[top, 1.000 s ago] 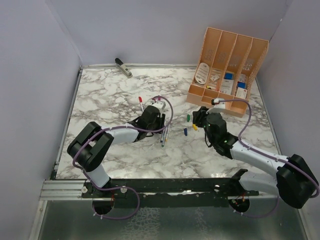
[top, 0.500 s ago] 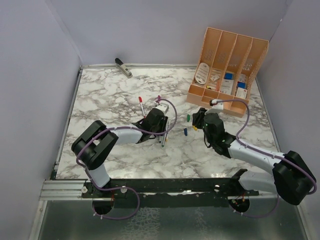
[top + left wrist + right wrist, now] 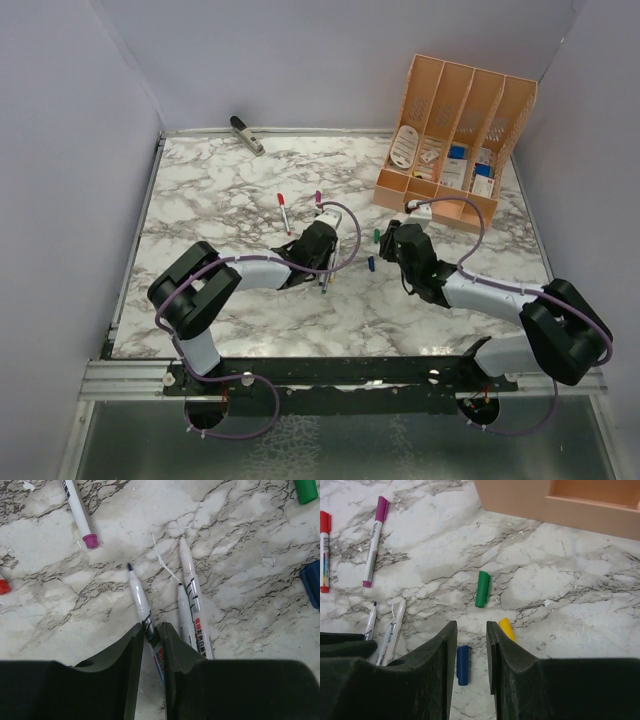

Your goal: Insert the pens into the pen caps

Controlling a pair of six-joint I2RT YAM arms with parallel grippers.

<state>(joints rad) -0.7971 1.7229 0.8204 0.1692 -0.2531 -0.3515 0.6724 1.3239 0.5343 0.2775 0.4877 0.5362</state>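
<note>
My left gripper (image 3: 151, 627) is shut on a white pen (image 3: 140, 597) with a bare black tip, low over the marble. Two more uncapped pens (image 3: 192, 600) lie just to its right. A magenta-capped pen (image 3: 80, 515) and a red-capped pen (image 3: 283, 212) lie farther off. My right gripper (image 3: 471, 625) is open, its jaws still above the table and short of the blue cap (image 3: 463, 665) lying on the table. The yellow cap (image 3: 506, 627) is half hidden by the right finger. The green cap (image 3: 482, 589) lies ahead of it. In the top view the grippers, left (image 3: 325, 262) and right (image 3: 385, 250), are close together.
An orange desk organizer (image 3: 455, 140) with small items stands at the back right. A grey clip-like tool (image 3: 247, 135) lies at the back left edge. The marble table (image 3: 200, 200) is walled on three sides.
My right gripper has moved left, toward the blue cap. My left gripper has slid a little to the right along the pens.
</note>
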